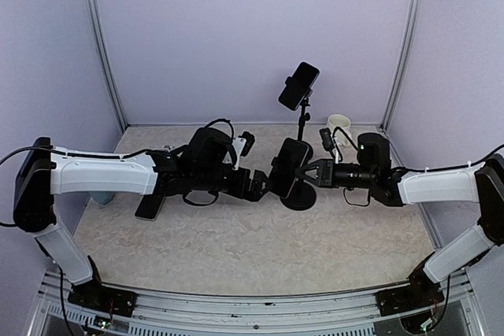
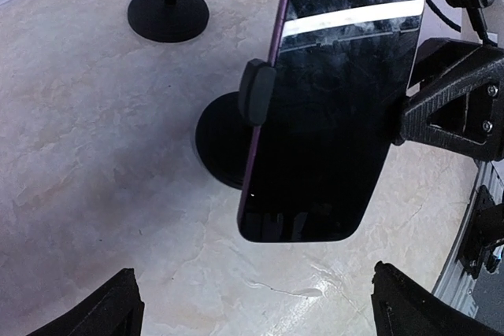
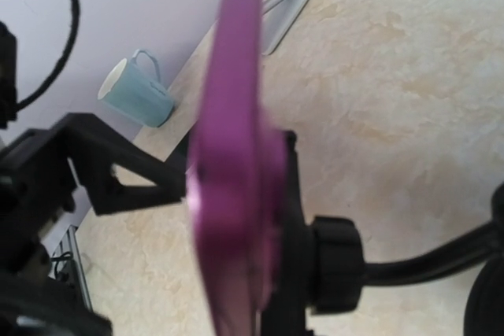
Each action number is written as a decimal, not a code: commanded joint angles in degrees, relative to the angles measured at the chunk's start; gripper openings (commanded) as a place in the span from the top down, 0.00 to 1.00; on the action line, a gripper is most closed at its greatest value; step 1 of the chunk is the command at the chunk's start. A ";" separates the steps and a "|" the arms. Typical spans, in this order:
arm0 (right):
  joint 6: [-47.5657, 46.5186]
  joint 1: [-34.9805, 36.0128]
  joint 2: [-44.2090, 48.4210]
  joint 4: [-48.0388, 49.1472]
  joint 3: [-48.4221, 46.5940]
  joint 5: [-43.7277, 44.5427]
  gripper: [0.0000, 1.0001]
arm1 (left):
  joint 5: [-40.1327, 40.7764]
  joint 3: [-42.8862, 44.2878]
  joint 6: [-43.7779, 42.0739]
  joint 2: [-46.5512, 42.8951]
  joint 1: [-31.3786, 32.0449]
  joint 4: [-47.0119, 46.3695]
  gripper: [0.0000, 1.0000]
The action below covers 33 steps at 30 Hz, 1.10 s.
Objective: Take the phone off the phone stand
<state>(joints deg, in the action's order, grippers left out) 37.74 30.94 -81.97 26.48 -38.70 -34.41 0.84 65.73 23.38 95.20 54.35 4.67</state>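
Right wrist, phone (image 3: pixel 232 155) blurred, phone stand (image 3: pixel 335 267) cropped

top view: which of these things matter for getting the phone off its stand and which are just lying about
In the job: phone; phone stand; left gripper, open; right gripper, shut on the phone.
Lying about: tall stand with second phone; white mug; teal mug; flat phone on the table.
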 commanded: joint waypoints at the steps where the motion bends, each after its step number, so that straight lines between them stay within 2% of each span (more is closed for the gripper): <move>1: 0.32 1.46 -0.18 8.87 -3.12 1.12 1.00 | -3.96 3.08 0.69 2.90 0.65 -3.85 0.01; 19: 1.70 3.23 -1.86 10.76 -3.31 1.46 1.00 | -3.65 13.17 -1.69 13.96 2.05 -1.55 0.02; 28: 2.14 3.43 -2.22 11.01 -3.16 1.20 1.00 | -0.70 16.10 -3.48 16.27 2.43 0.61 0.12; 33: 2.58 3.51 -2.31 11.45 -2.71 0.93 1.00 | 1.41 16.47 -3.17 16.99 2.46 0.99 0.13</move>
<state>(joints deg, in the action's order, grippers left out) 40.05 33.39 -84.49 30.41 -38.96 -32.25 0.27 80.42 21.12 110.91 56.10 5.58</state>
